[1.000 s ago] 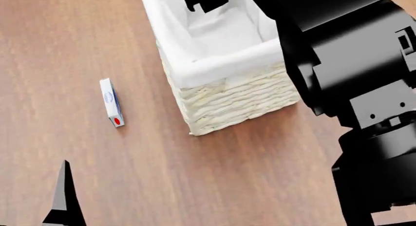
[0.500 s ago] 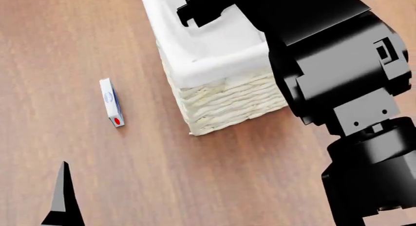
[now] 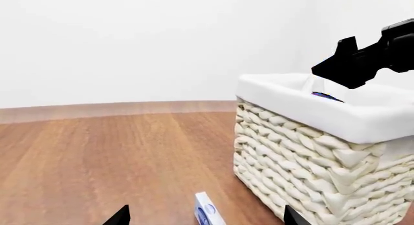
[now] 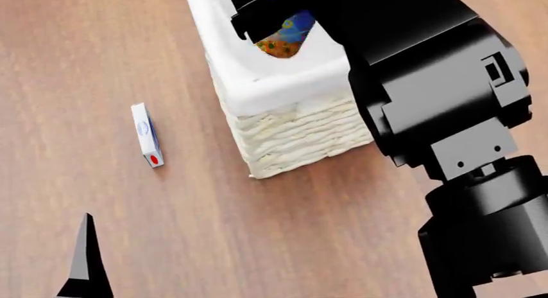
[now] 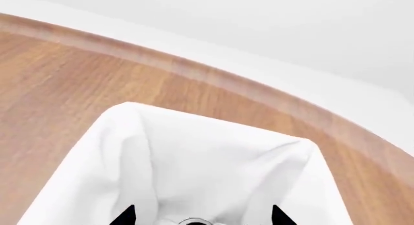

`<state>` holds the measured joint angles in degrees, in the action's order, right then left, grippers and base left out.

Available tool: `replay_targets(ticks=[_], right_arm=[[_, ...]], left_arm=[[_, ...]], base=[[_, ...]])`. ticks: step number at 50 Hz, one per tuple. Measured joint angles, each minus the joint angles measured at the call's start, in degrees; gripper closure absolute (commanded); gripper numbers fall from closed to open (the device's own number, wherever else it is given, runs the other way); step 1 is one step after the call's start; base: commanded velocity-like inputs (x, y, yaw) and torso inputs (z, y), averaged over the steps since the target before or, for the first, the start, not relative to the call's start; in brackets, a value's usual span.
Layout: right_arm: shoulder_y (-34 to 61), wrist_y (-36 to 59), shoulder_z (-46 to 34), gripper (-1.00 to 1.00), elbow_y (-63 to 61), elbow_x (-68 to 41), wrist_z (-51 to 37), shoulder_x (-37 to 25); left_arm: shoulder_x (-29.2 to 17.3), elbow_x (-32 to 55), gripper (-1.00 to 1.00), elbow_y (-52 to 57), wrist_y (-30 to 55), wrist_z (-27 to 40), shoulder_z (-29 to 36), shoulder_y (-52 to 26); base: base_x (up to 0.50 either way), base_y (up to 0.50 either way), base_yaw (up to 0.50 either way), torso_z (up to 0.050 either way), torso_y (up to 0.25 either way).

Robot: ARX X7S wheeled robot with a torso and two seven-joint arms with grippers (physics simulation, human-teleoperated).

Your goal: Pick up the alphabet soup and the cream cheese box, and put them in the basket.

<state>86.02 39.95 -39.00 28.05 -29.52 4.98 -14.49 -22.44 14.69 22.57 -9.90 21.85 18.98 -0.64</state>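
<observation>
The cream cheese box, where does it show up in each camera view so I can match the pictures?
Head view: the cream cheese box lies on the wood floor, apart from the basket and on its left-hand side.
Left wrist view: the box is cut off by the bottom edge, just in front of the basket's woven wall.
Right wrist view: not in it; only the soup can's top and the basket's white lining and floor show.
Shared landmark: the basket.
</observation>
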Motion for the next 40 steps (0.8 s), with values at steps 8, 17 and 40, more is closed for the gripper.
replay_targets(ticks=[8, 17, 40], right_arm=[[0.1, -0.3, -0.1, -1.0, 0.0, 0.5, 0.3, 0.1], [0.0, -0.4, -0.3, -1.0, -0.4, 0.8, 0.3, -0.1], [-8.4, 1.0, 5.3, -1.0, -28.7, -1.6, -9.9, -9.5]], left_arm=[[-0.1, 0.1, -1.0, 0.0, -0.1, 0.1, 0.0, 0.0], [-0.2, 0.1, -1.0, -0.1, -0.2, 0.1, 0.1, 0.0], [-0.1, 0.0, -1.0, -1.0, -0.5, 0.1, 0.7, -0.5]], base=[[0.0, 0.0, 0.0, 0.0, 0.0], [0.0, 0.0, 0.0, 0.0, 0.0], [0.0, 0.0, 0.0, 0.0, 0.0]])
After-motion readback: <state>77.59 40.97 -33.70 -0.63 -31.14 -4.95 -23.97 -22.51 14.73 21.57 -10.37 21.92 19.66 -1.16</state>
